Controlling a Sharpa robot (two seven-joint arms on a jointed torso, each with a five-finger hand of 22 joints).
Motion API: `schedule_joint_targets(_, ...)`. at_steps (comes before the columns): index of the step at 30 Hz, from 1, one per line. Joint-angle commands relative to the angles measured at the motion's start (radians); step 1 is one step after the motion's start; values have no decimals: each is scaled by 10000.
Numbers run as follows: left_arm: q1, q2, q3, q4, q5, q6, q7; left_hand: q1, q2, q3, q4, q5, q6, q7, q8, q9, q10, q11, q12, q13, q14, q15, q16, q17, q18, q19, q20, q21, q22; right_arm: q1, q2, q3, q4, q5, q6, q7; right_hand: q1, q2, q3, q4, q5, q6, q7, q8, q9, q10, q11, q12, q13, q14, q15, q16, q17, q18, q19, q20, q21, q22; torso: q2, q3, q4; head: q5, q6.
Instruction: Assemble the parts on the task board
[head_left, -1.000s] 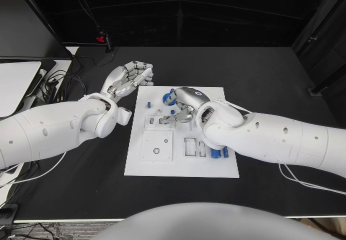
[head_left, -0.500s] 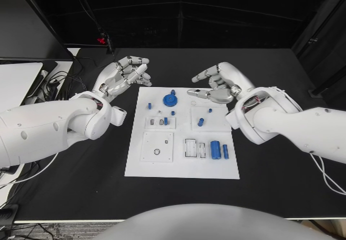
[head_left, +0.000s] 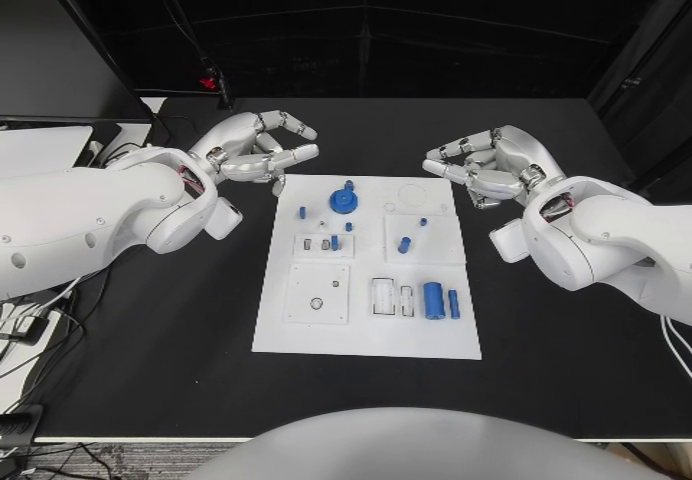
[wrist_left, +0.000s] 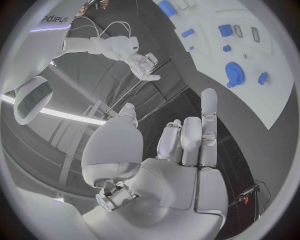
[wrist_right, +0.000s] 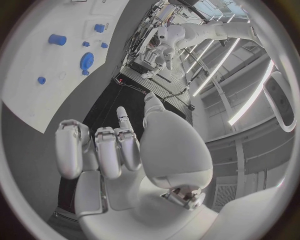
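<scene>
Both empty: left hand (head_left: 260, 148) and right hand (head_left: 483, 168) loosely curled off the task board (head_left: 368, 335). Small, stiff, blue parts (head_left: 433, 298); best pinched across the sides.

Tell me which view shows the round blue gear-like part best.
The head view: the round blue part sits unobstructed near the task board's far edge, seen from above. Both wrist views show it small, at a slant, near the rim.
</scene>
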Motion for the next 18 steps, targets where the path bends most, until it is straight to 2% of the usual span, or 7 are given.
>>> schedule_joint_targets(1, 108, 95, -4, 22, -1646, 1577, -2271, 164, 591, 277, -15, 214, 405, 291, -26, -20, 1372, -29, 781, 3342, 2296, -6, 988, 4856, -607, 2013, -26, 2738, 3600, 17, 9, -2, -73, 1155, 414, 914, -12, 121, -112, -10, 63, -61, -88, 30, 7, 1043, -119, 25, 2632, 1057, -87, 25, 2635, 82, -70, -26, -79, 1966, -30, 20, -23, 76, 45)
schedule_joint_targets(4, 159, 213, -4, -46, -1792, 1783, -2795, 41, 632, 200, 87, 296, 1396, 351, -11, 30, 1372, 19, 781, 3342, 2457, 68, 1021, 5198, -1197, 4084, 12, 4791, 6814, 15, 29, -5, -145, 1228, 449, 968, -14, 157, -203, -8, 55, -223, -73, 4, -15, 1043, -119, 25, 2632, 1057, -109, 25, 2635, 87, -89, -61, -106, 1960, -37, 21, 1, 54, 71)
schedule_joint_targets(6, 178, 305, -4, -101, -1848, 1905, -3128, 4, 599, 190, 17, 321, 1917, 298, -15, 51, 1372, 26, 781, 3342, 2457, 64, 1021, 5198, -1458, 4997, 47, 5347, 7965, 14, 47, -7, -197, 1262, 485, 989, -33, 159, -249, -3, 28, -241, -50, 29, -11, 1043, -100, 25, 2632, 1057, -101, 25, 2635, 98, -124, -64, -152, 1943, -39, 20, 1, 47, 105)
schedule_joint_targets(8, 187, 387, -4, -135, -1879, 2096, -3453, -88, 580, 206, 6, 352, 2441, 212, -153, 44, 1372, -45, 781, 3342, 2457, 8, 1021, 5198, -1483, 5082, 29, 5393, 8068, 13, 62, -8, -241, 1288, 518, 1010, 59, 146, -302, -38, -119, -233, 5, 107, 7, 1043, -54, 25, 2632, 1057, -71, 25, 2635, 95, -130, -54, -161, 1943, -43, 20, -15, 74, 116)
schedule_joint_targets(12, 190, 640, -4, -202, -1918, 2631, -4436, -21, 1023, 285, -14, 386, 3282, 51, -299, 129, 1372, -180, 781, 3342, 2457, -85, 1021, 5198, -1483, 5082, -3, 5393, 8068, 6, 96, -16, -335, 1415, 625, 1073, -299, 278, -545, 39, -157, -193, 134, 347, 52, 1043, 65, 25, 2632, 1057, 32, 25, 2635, 104, -173, 22, -220, 1930, -42, -2, -18, 66, 111)
schedule_joint_targets(14, 183, 785, -4, -242, -1928, 2835, -5035, 134, 1011, 273, -18, 523, 3438, 27, -420, 137, 1372, -205, 781, 3342, 2457, -107, 1021, 5198, -1483, 5082, -22, 5393, 8068, 0, 112, -25, -378, 1466, 694, 1098, -573, 390, -688, 33, -64, -267, 175, 463, 59, 1043, 112, 25, 2632, 1057, 79, 25, 2635, -59, 291, 69, 351, 2171, -39, -8, -13, 47, 109)
schedule_joint_targets(18, 165, 1026, -4, -310, -1936, 3193, -6140, 139, 1133, 208, -4, 621, 4289, -188, -184, 411, 1372, -389, 781, 3342, 2457, -237, 1021, 5198, -1483, 5082, -100, 5393, 8068, -8, 139, -44, -427, 1516, 783, 1131, -798, 526, -859, 41, 21, -431, 213, 666, 67, 1043, 154, 25, 2632, 1057, 126, 25, 2635, -211, 727, 123, 895, 2395, -28, 0, -41, 55, 104)
